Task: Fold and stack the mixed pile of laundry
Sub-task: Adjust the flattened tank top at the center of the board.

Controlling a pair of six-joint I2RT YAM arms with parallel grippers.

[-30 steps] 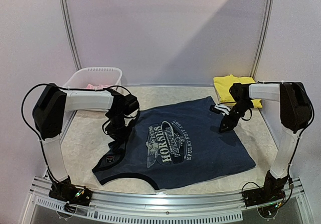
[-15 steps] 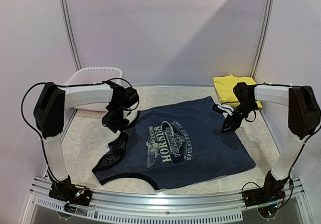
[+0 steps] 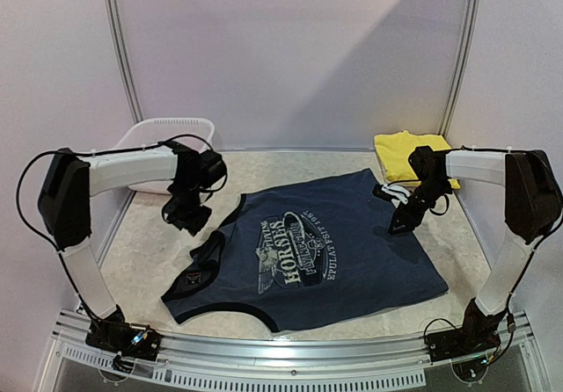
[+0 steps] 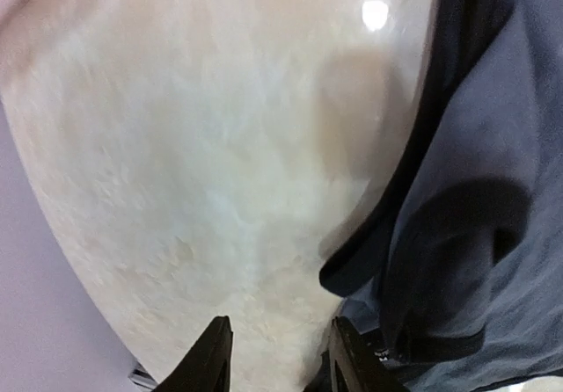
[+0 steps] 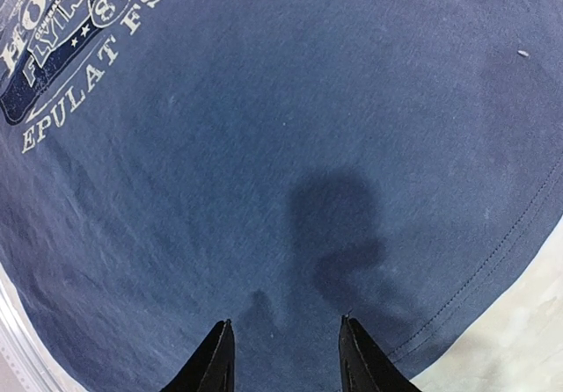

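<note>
The navy tank top (image 3: 325,260) with its white horse print lies spread flat in the middle of the table, neck end toward the left. My left gripper (image 3: 187,219) hangs open over bare table just left of the top's shoulder strap (image 4: 457,234), holding nothing (image 4: 280,357). My right gripper (image 3: 398,223) hovers open a little above the top's right hem area, with navy cloth (image 5: 264,146) under its fingers and nothing between them (image 5: 283,352). A folded yellow garment (image 3: 406,153) sits at the back right corner.
A white plastic basket (image 3: 167,131) stands at the back left, partly behind my left arm. The table top (image 3: 149,243) is pale and mottled, with walls on three sides and a metal rail (image 3: 281,366) along the near edge.
My left gripper was shut at the tank top's shoulder strap; it has opened and moved left and back, off the cloth. The right arm has barely moved.
</note>
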